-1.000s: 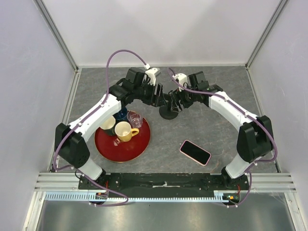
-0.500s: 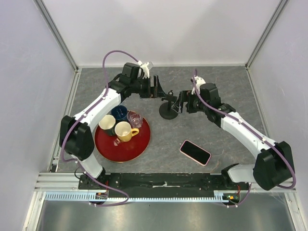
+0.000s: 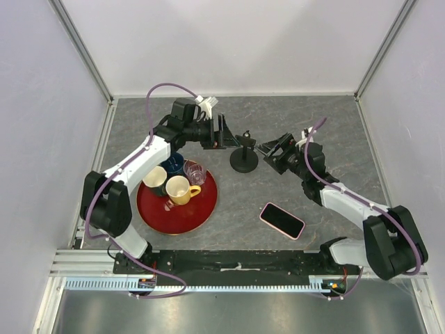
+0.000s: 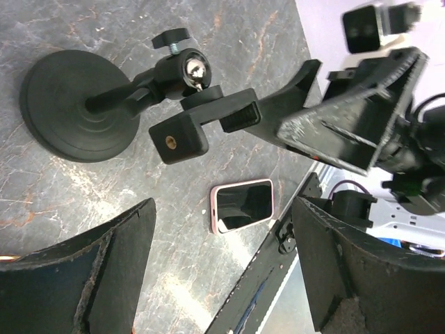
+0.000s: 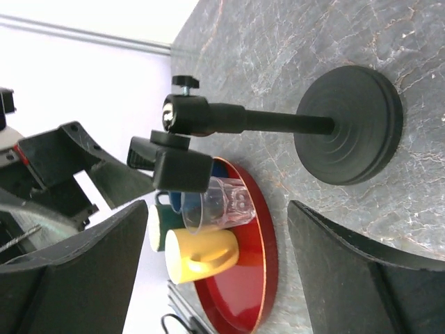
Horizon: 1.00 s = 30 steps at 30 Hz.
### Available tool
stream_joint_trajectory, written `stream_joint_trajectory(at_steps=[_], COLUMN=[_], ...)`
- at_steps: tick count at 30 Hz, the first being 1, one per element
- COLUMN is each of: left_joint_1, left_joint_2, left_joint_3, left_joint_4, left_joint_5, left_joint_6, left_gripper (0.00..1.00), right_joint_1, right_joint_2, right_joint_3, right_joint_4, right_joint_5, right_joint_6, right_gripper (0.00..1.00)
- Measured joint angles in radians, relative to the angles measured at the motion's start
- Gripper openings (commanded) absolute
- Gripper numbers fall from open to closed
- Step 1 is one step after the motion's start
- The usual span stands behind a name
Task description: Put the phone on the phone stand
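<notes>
The phone (image 3: 282, 220) is seen lying flat on the table (image 3: 334, 125), screen up, near the front edge and well apart from the stand (image 3: 244, 161), which stands upright between the 2 grippers. Both are held open with nothing between the fingers: the left gripper (image 3: 224, 132) just left of the stand's head, the right gripper (image 3: 273, 150) just right of it. From the right gripper, judged the nearer of the 2, the phone lies back toward the arm bases. Its long axis runs diagonally, far-left to near-right in the top view, so a wrist turn is likely needed to close across its width. In the left wrist view the phone is shown beyond the stand. In the right wrist view it is absent, and the red tray (image 5: 259, 292) is seen behind the clamp head instead.
</notes>
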Motion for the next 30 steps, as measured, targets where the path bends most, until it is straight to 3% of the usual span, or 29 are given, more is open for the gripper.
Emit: stream_joint_trajectory(at_steps=[7,9,15,21,30], left_joint_1=[0.000,0.002,0.012,0.035,0.076], left_joint_2=[0.000,0.000,-0.006,-0.006,-0.006], left_joint_3=[-0.007,-0.008,-0.008,-0.027,-0.046], left_joint_4=[0.033,0.036,0.053,0.082,0.126], left_joint_5=[0.043,0.045,0.060,0.091,0.122], left_joint_6=[-0.022,-0.026,-0.028,-0.062,-0.109], left_gripper=[0.84,0.84,0.84,0.83,0.81], right_joint_1=[-0.016,-0.016,-0.010,0.005,0.011], right_joint_2=[0.079,0.090,0.148,0.200,0.243], right_joint_3=[-0.046,-0.046,-0.025,0.005,0.006], right_joint_4=[0.224,0.265,0.308,0.338,0.390], right_joint_5=[-0.026,-0.031,-0.042,-0.058,-0.069], right_joint_6=[0.143,0.163,0.196,0.227,0.252], right_gripper=[0.86,0.81,0.71,0.68,0.46])
